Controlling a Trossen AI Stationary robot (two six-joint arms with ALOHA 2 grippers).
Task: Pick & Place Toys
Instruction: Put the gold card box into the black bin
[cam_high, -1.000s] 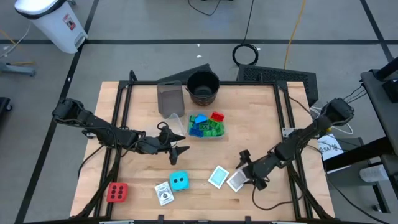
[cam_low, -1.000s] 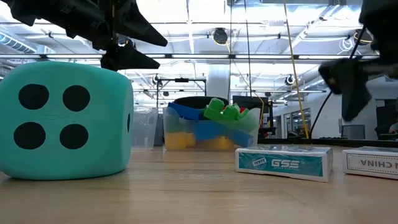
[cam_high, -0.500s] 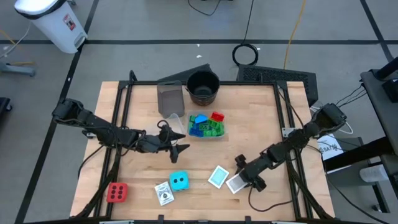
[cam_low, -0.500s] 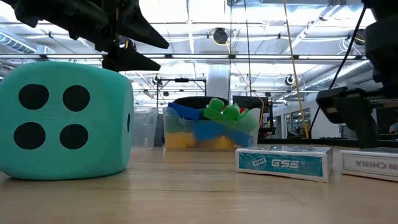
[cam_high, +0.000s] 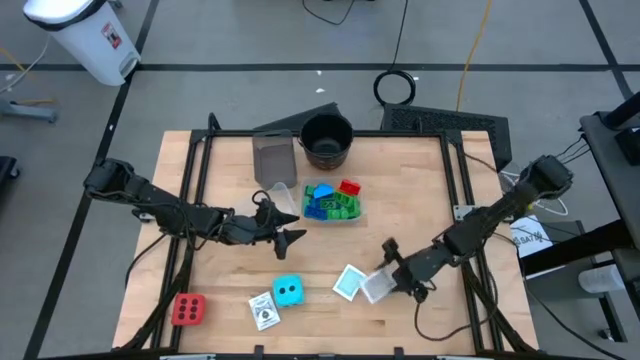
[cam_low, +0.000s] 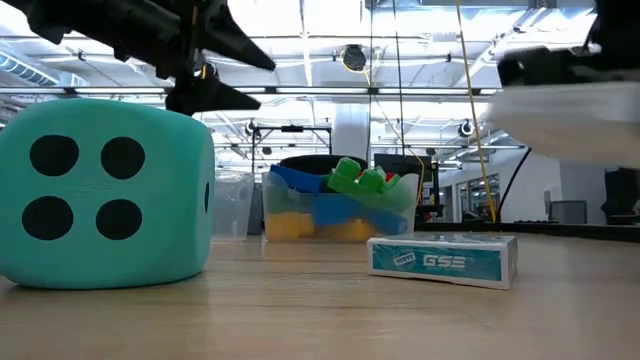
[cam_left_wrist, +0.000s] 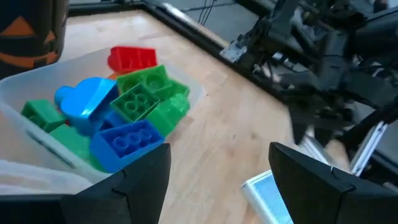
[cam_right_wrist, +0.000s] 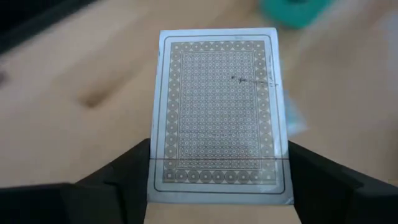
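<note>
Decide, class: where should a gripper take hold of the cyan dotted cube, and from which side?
Grip the cyan dotted cube across two opposite flat side faces, coming down from above. It sits flat on the table with a card box right against its left side, which blocks a finger there. It looks wide, so open fully.

Robotics lab: wooden bench, floor cables.

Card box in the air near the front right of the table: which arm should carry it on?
Right. The right gripper is shut on the card box and holds it off the table. The left gripper hangs open near the tub of blocks, holding nothing, farther from the box.
</note>
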